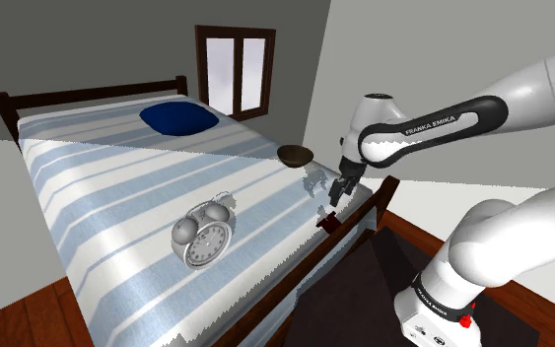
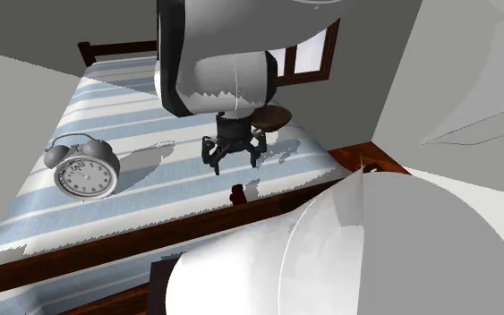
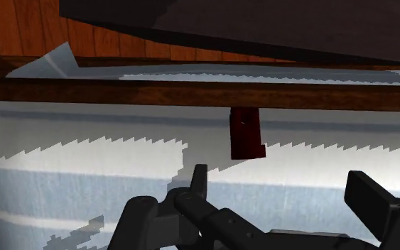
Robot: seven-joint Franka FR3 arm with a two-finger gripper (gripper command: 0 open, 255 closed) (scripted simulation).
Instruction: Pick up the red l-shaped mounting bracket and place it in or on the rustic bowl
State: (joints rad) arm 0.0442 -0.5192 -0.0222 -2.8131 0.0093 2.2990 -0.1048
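The dark red L-shaped bracket (image 3: 246, 133) lies on the striped bed cover, right against the wooden foot rail (image 3: 120, 92). It also shows as a small dark piece (image 2: 237, 193) at the bed's edge. My black gripper (image 3: 283, 192) hangs open above the cover, a short way from the bracket, with nothing between its fingers (image 3: 199, 183). In the second exterior view the gripper (image 2: 234, 163) hovers between the bracket and the brown bowl (image 2: 272, 117). The bowl (image 1: 295, 154) stands on the bed near the corner, beyond the gripper (image 1: 342, 189).
A silver twin-bell alarm clock (image 1: 203, 237) lies mid-bed, and a blue pillow (image 1: 178, 117) sits by the headboard. The wooden foot rail (image 1: 349, 232) runs along the bed's edge by the bracket. A dark mat (image 1: 383, 261) covers the wooden floor beside the stand.
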